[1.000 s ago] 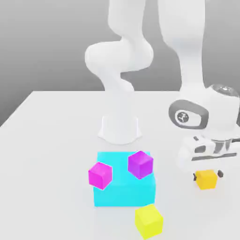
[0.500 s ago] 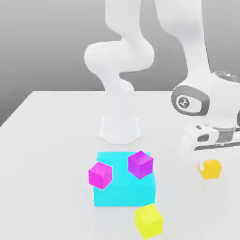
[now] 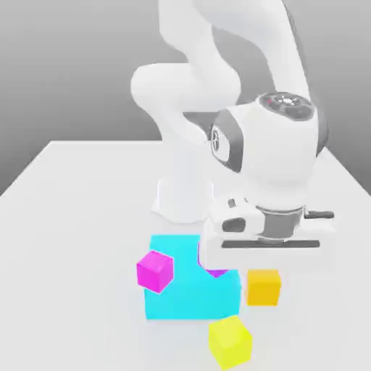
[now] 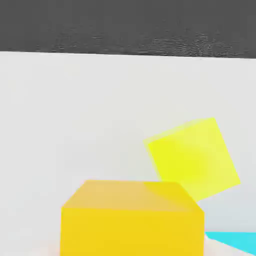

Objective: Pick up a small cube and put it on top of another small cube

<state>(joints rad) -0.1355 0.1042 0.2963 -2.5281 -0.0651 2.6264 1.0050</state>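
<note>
The small amber cube hangs just under the white hand, and my gripper is shut on it. In the exterior view it sits right beside the right edge of the flat cyan block. The hand view has the same amber cube close up, with a brighter lemon-yellow cube on the white table beyond it. That lemon-yellow cube lies in front of the cyan block. A magenta cube rests tilted at the cyan block's left side.
A purple cube on the cyan block is mostly hidden behind the hand. The arm's white base stands behind the block. A corner of the cyan block borders the amber cube in the hand view. The white table spreads to the exterior view's left.
The gripper closed on the amber cube, lifted it and carried it toward the exterior view's left, from the table's right side to the cyan block's right edge. The other cubes stayed put.
</note>
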